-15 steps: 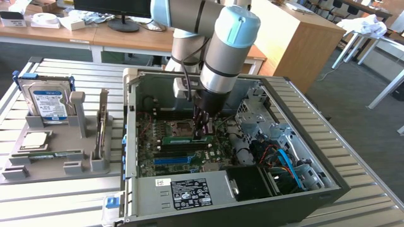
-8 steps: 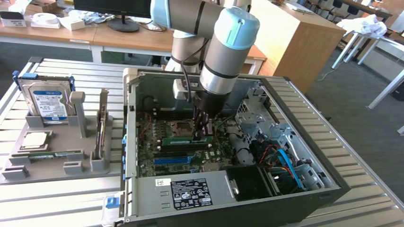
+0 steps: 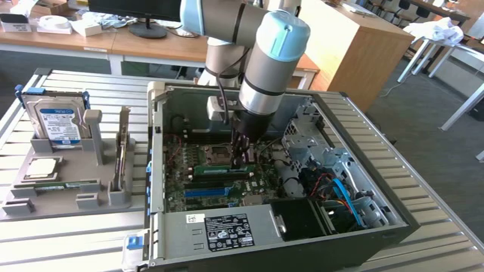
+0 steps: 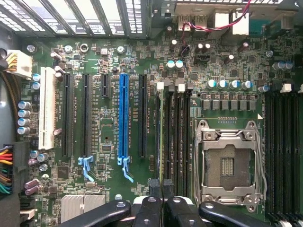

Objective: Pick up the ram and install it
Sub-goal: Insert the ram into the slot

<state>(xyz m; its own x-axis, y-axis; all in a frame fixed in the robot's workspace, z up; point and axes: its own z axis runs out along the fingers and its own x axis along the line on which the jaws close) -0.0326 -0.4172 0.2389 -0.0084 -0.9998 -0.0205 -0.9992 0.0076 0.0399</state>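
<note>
Inspection of the open computer case (image 3: 378, 224), which lies on its side on the slatted metal table (image 3: 76, 241). My arm reaches down into it from above, over the motherboard (image 4: 109, 189).

Gripper: my gripper (image 3: 243, 160) stands over the memory slots beside the empty processor socket (image 3: 217, 152). In the wrist view the gripper (image 4: 162, 188) has its two black fingers (image 4: 153, 185) drawn close, with a hairline gap between them. They pinch the ram.

The ram: the ram (image 3: 224, 168) stands on its long edge directly under my fingertips, a narrow green strip running along the bank of slots. In the wrist view the ram (image 4: 161, 132) shows edge-on as a thin pale line leading away from the fingers. It sits at the edge of the dark memory slots (image 4: 177, 127) farthest from the processor socket (image 4: 227, 163). I cannot tell whether it is fully seated.

Surroundings: the long blue slot (image 4: 124, 123) lies parallel to the ram on the side away from the socket, well apart from my fingers. A further bank of dark slots (image 4: 284, 151) lies beyond the socket.

Outside the case, toward the exterior view's left, a grey holder (image 3: 68, 199) rests on the table. It carries an upright hard drive (image 3: 54, 122), a square silver processor chip (image 3: 42, 167) and a narrow green board (image 3: 60, 185) lying flat.
</note>
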